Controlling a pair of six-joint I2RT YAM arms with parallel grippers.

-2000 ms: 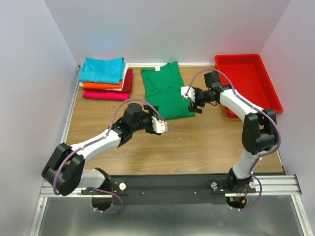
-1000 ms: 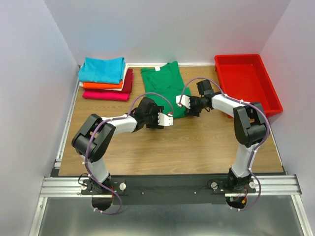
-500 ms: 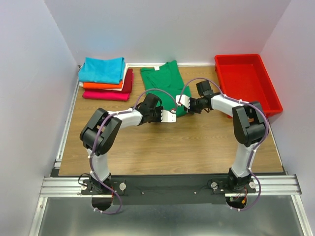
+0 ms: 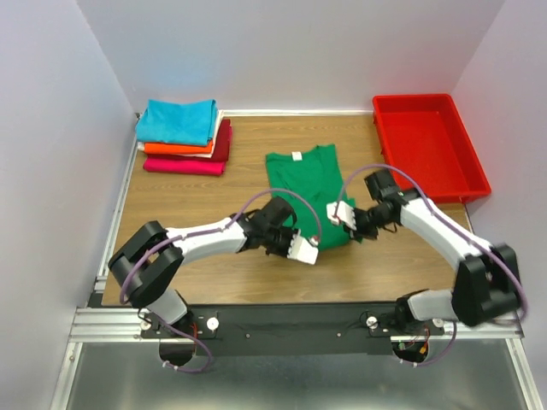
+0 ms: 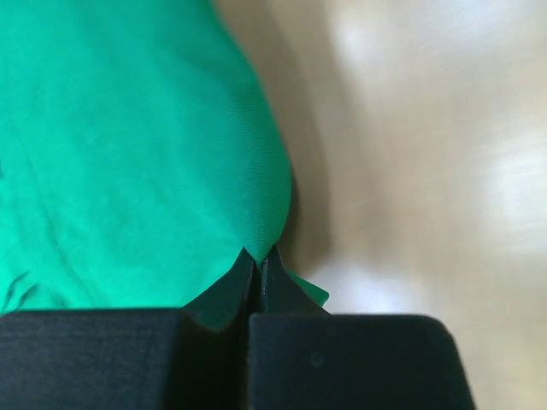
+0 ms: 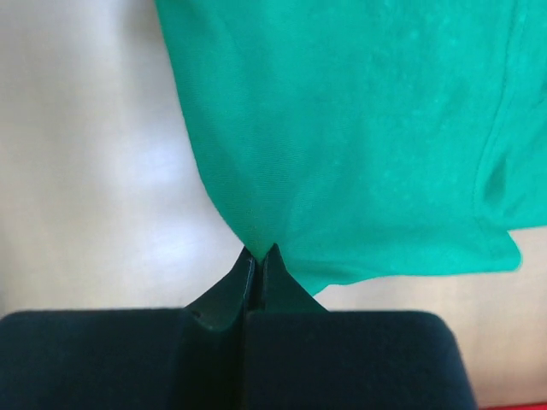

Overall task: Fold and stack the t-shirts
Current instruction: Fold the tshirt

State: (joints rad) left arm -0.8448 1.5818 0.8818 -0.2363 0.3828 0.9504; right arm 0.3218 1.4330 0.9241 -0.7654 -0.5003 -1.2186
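A green t-shirt (image 4: 303, 188) lies flat mid-table, its white neck label (image 4: 297, 156) at the far end. My left gripper (image 4: 306, 246) is shut on the shirt's near left hem corner; in the left wrist view green cloth (image 5: 145, 154) is pinched between the closed tips (image 5: 258, 258). My right gripper (image 4: 342, 219) is shut on the near right hem corner, and the right wrist view shows the cloth (image 6: 359, 128) running into its closed tips (image 6: 259, 254). Folded t-shirts are stacked at the back left: turquoise (image 4: 177, 120) on top, orange (image 4: 175, 148), dark red (image 4: 223, 141), magenta (image 4: 183, 166).
A red plastic tray (image 4: 472, 154) stands at the back right, close to the right arm's elbow. Bare wooden table (image 4: 179, 205) lies between the stack and the left arm. Walls close in the table on the left, back and right.
Both grippers went from open to shut on the green t-shirt's near hem. They have pulled it from the back of the table toward the near edge.
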